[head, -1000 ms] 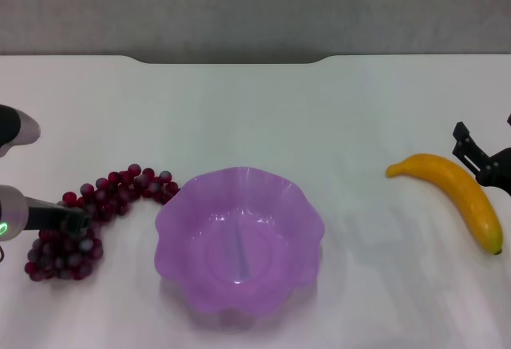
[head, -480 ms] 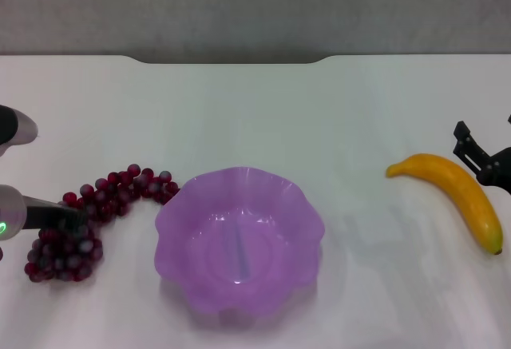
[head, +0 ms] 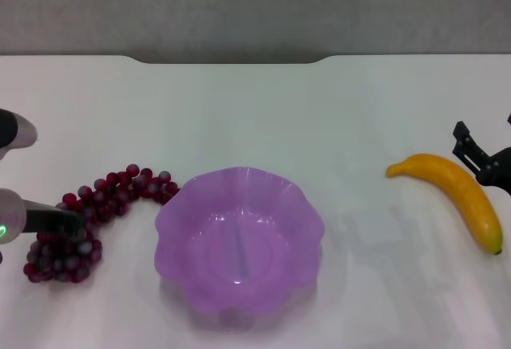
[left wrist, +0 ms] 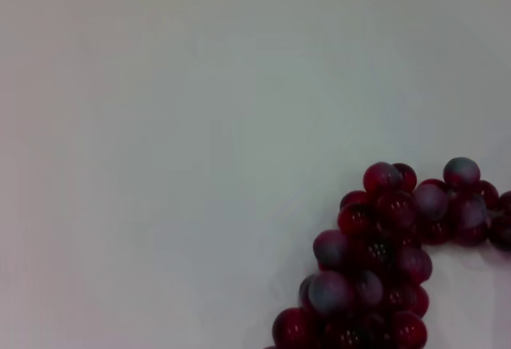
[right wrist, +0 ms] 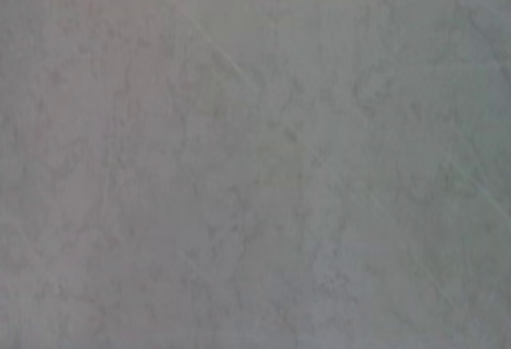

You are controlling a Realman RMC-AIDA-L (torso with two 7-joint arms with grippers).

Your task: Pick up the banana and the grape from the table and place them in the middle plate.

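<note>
The grape [head: 120, 185] bunch lies curved on the table [head: 255, 117] at the left, just left of the purple middle plate [head: 172, 213], which holds nothing. My left gripper [head: 68, 221] reaches in from the left edge and lies over the near part of the bunch. The left wrist view shows the grape [left wrist: 383, 261] bunch close up on the white top. The banana [head: 459, 193] lies at the right, well apart from the plate. My right gripper [head: 479, 157] sits at the right edge, just beyond the banana's far side. The right wrist view shows only bare surface.
The table's far edge has a notch [head: 231, 61] in the middle, with a grey wall behind it. White tabletop lies between the plate and the banana.
My left gripper has closed further over the grape bunch. The bunch, the banana, the plate and my right arm have stayed where they were.
</note>
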